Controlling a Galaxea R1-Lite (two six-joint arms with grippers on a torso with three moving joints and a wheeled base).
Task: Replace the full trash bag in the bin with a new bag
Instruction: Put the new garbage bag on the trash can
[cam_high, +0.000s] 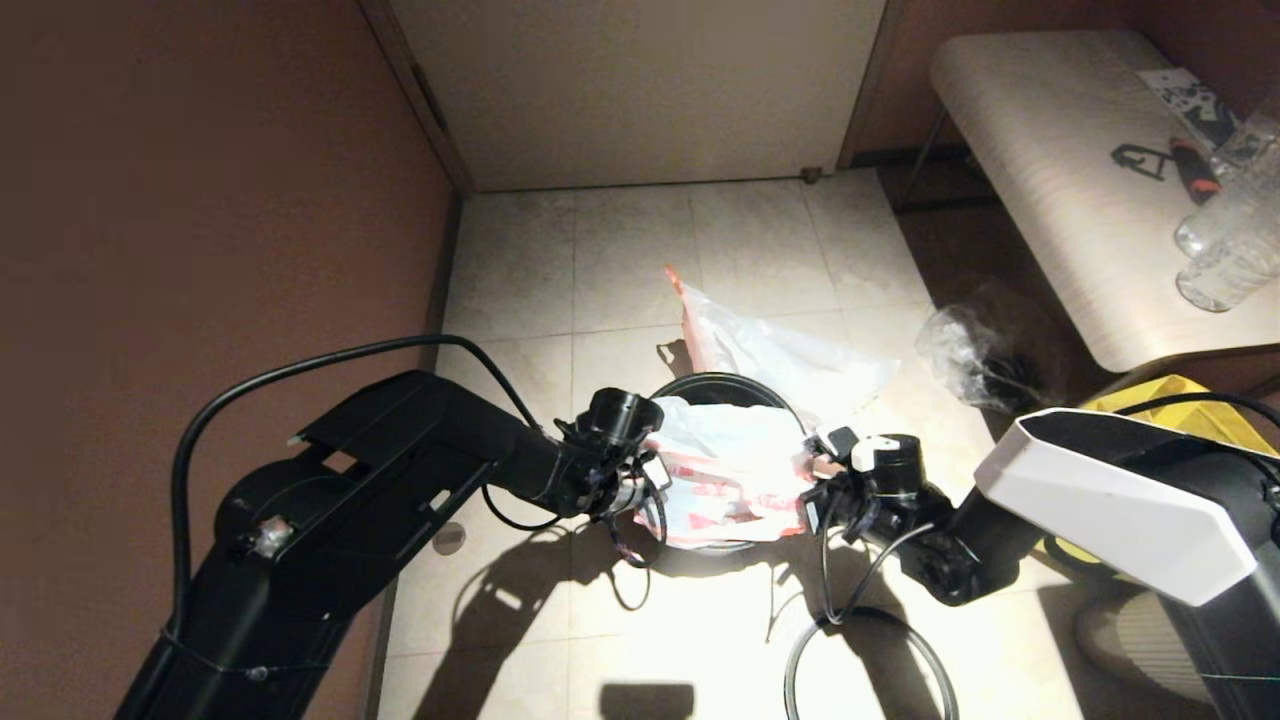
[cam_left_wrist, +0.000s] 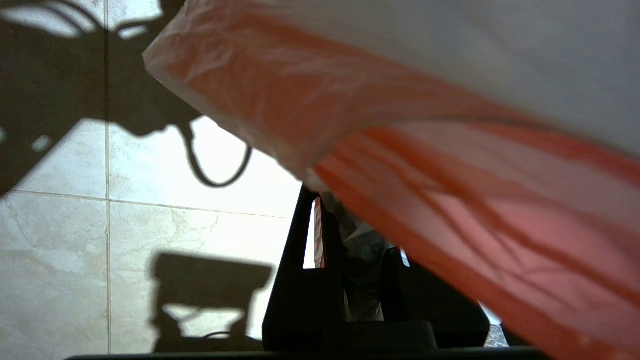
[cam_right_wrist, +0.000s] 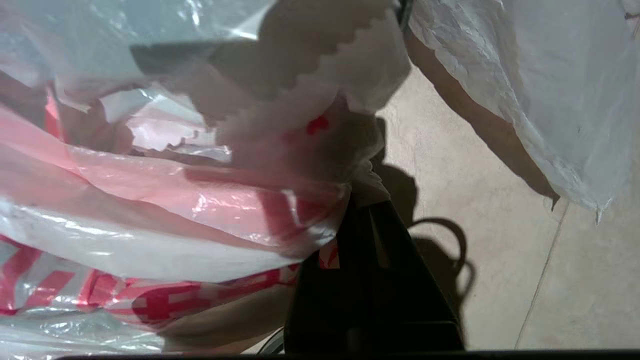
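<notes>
Left gripper (cam_high: 640, 480) sat at the bin's (cam_high: 722, 385) left rim, jaws nearly closed, pinching the new bag's (cam_high: 735, 465) edge. That bag lay draped over the bin mouth, red print showing. Right gripper (cam_high: 815, 475) at the right rim was clamped tight on the opposite edge. Loose, flat plastic bag (cam_high: 770, 355) lay on the floor just behind the bin. Step looked like fitting the liner; next, probably stretch the edges over the rim. Bin walls mostly hidden; both grips were hard to make out under plastic.
</notes>
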